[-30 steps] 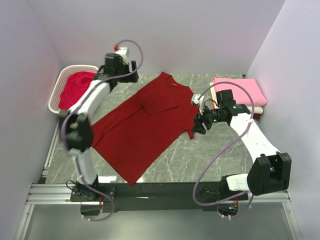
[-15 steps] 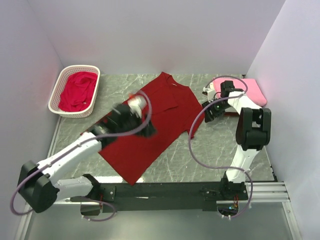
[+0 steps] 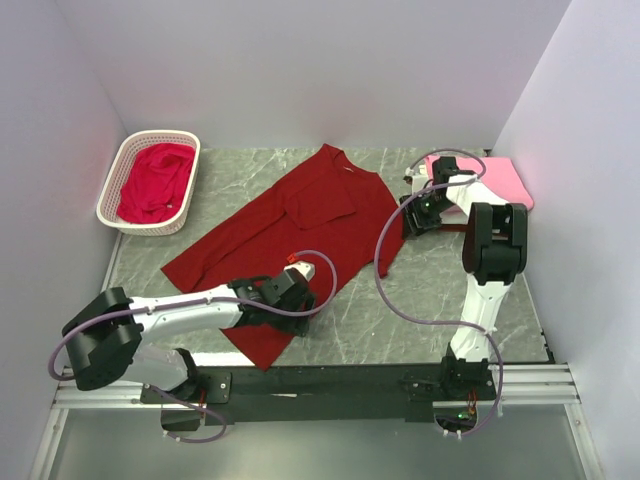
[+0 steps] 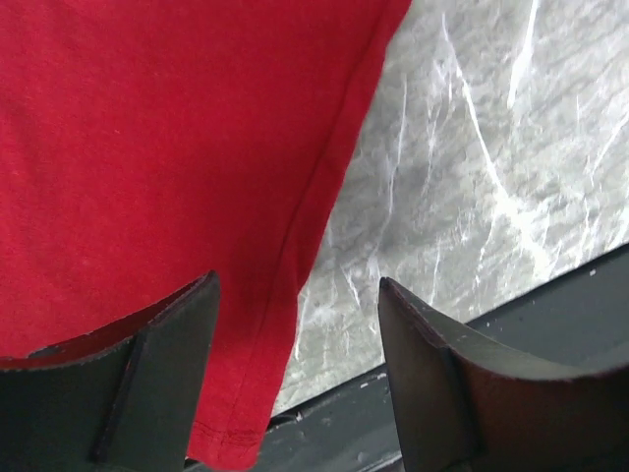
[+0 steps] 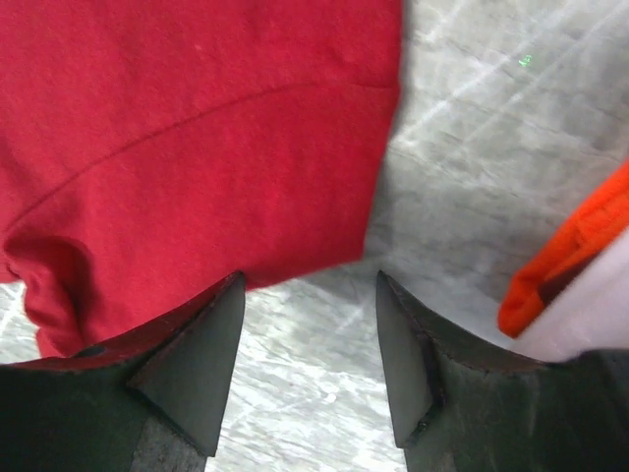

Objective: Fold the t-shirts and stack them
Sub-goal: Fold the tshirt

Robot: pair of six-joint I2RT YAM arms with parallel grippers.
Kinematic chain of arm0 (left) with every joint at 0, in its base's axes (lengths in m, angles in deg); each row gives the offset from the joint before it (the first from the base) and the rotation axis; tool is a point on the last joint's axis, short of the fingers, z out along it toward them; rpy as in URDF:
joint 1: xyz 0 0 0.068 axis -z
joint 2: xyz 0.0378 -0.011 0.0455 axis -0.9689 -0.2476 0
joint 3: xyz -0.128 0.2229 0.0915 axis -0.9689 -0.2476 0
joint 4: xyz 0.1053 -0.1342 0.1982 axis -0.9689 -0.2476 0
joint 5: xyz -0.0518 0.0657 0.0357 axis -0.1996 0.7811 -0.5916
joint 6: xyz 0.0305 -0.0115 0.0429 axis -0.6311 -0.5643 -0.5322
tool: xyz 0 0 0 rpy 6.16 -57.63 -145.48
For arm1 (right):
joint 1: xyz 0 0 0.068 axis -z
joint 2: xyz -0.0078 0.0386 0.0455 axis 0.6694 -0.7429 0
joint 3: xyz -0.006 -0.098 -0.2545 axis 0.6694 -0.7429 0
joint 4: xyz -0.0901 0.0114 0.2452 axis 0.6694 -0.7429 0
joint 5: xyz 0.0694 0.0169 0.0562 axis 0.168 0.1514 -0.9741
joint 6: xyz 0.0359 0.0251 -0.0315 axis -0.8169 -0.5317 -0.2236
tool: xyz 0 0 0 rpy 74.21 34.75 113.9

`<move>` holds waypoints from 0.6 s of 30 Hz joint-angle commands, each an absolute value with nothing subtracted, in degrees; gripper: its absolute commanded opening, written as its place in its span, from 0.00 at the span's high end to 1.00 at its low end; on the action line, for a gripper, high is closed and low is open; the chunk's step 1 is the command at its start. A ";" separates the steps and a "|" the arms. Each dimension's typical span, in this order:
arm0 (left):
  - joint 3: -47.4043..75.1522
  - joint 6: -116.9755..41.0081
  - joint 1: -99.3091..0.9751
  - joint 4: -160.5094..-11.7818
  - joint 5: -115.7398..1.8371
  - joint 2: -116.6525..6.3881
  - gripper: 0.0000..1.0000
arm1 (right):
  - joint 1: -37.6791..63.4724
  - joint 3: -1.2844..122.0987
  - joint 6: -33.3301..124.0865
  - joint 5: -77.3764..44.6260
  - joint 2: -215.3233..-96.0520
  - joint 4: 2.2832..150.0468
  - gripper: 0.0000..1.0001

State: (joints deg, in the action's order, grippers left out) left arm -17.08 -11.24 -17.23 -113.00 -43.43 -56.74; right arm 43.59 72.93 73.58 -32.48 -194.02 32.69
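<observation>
1. Top view: A large dark red cloth t-shirt [image 3: 290, 235] is spread flat on the grey marble-look table [image 3: 420, 300]. Part of its near end is hidden by the left arm [image 3: 190, 312]. A brighter crimson shirt [image 3: 155, 180] is bunched in a white plastic lattice basket [image 3: 112, 195] at the far left. A folded pink shirt [image 3: 505, 180] at the far right is partly covered by the right arm [image 3: 490, 240]. Bare table is seen at the front right. Plain pale walls [image 3: 300, 70] stand on three sides.
2. Left wrist view: The left pincer [image 4: 295, 295] is held wide open over the dark red shirt's side edge. Whether the cloth is touched cannot be told. Bare table and a dark rail [image 4: 550, 315] are seen to the right.
3. Right wrist view: The right pincer [image 5: 310, 285] is held wide open by the sleeve's edge. An orange cloth edge [image 5: 560, 256] is cut off at the right.
</observation>
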 commanded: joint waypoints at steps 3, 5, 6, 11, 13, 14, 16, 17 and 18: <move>-16.46 -9.22 -15.81 -112.94 -36.48 -53.30 0.28 | 42.29 75.82 71.00 -33.87 -195.99 31.32 0.58; -16.72 -8.78 -15.81 -113.73 -34.90 -49.89 0.28 | 42.29 76.09 71.18 -34.13 -194.41 30.54 0.73; -17.24 -8.43 -15.81 -113.74 -34.46 -48.64 0.28 | 42.29 76.70 71.26 -34.22 -193.71 30.01 0.80; -18.39 -8.08 -15.81 -114.00 -31.65 -40.65 0.28 | 37.02 82.14 70.48 -35.10 -190.89 25.35 1.00; -18.13 -7.99 -15.90 -114.70 -31.20 -39.15 0.28 | 34.04 87.23 68.55 -34.84 -192.72 24.38 1.00; -18.13 -7.99 -15.90 -114.97 -30.50 -38.01 0.28 | 30.63 89.52 66.63 -34.75 -193.86 23.59 1.00; -17.95 -7.90 -15.90 -115.14 -30.50 -37.21 0.28 | 27.27 98.03 63.98 -33.35 -199.20 23.06 0.98; -18.13 -7.99 -15.81 -115.32 -30.41 -36.68 0.28 | 23.95 101.81 61.53 -33.08 -201.41 21.67 0.83; -18.13 -7.64 -15.81 -115.49 -29.97 -36.51 0.28 | 22.53 109.94 60.90 -33.52 -203.96 20.26 0.77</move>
